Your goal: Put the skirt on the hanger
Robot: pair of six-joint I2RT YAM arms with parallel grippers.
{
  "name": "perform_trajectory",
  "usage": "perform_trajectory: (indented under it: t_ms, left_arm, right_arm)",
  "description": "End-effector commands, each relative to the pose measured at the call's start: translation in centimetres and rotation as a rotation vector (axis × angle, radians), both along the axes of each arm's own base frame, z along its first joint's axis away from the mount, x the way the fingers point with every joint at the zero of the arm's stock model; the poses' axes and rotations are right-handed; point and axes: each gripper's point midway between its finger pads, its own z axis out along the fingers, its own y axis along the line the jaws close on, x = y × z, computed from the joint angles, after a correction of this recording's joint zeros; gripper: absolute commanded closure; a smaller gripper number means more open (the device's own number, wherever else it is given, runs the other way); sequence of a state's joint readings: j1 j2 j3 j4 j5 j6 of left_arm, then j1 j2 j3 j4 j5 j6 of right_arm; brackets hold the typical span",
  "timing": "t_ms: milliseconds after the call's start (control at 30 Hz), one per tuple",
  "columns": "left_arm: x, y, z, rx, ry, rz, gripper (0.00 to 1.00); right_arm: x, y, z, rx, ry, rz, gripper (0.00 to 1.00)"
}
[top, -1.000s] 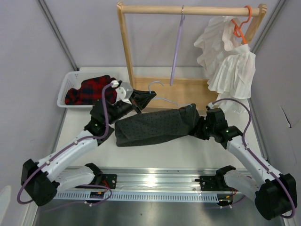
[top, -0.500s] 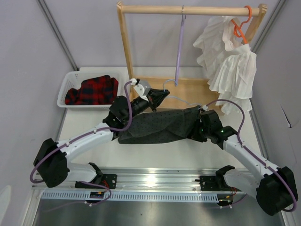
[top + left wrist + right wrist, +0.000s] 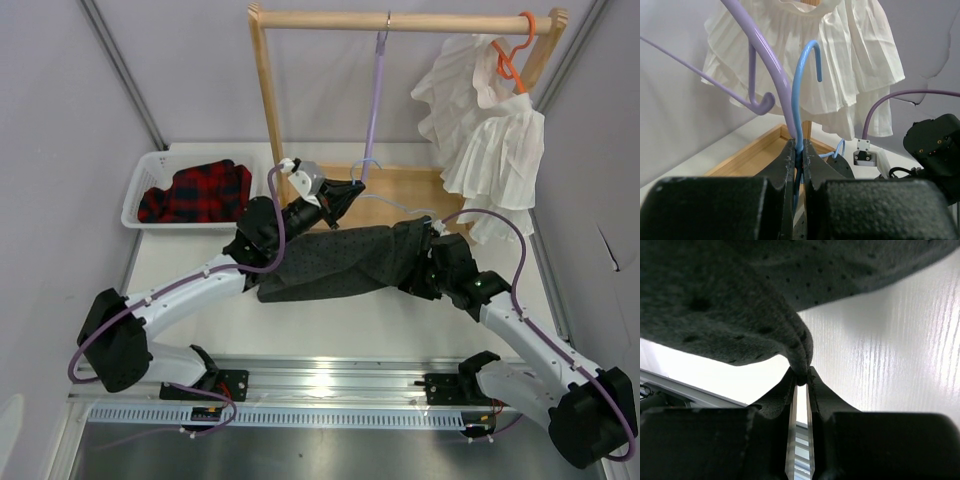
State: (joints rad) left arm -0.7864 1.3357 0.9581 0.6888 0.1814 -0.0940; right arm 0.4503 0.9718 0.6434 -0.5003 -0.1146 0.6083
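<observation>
Clamping the hanger (image 3: pixel 795 85) by its thin blue neck just under the hook, the left gripper (image 3: pixel 799 150) had its fingers pressed together on it, hook pointing to 12 o'clock in the wrist view. The lavender hanger (image 3: pixel 765 50) crossed just at its 10 o'clock, with the white pleated garment (image 3: pixel 840 55) behind. From above, the skirt (image 3: pixel 340 260) stretched across the middle of the table (image 3: pixel 330 320), sagging between both arms. The left gripper (image 3: pixel 345 195) sat at the skirt's 12 o'clock, by the wooden rack (image 3: pixel 265 100). The right gripper (image 3: pixel 428 262) was at the skirt's 3 o'clock end. Its fingers were pinched onto a fold of the dotted cloth (image 3: pixel 740 300), lifted off the tabletop. The basket (image 3: pixel 140 185) with the plaid garment (image 3: pixel 195 190) lay at 10 o'clock.
</observation>
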Motion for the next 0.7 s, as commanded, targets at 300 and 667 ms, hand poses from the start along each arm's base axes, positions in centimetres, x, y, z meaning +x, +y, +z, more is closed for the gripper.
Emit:
perform_trajectory:
  t_ms: [300,667]
  left_arm:
    - [-6.1,8.6,17.6,-0.194,-0.334,0.133,1.0]
    - [-7.4,7.0,15.8,-0.049,-0.285,0.017,1.0]
  right_arm:
    - [1.2,-2.1,0.0,-0.029,-0.026,-0.069,0.95]
    - [2.6,-2.5,4.0,-0.008,-0.126,-0.101,0.89]
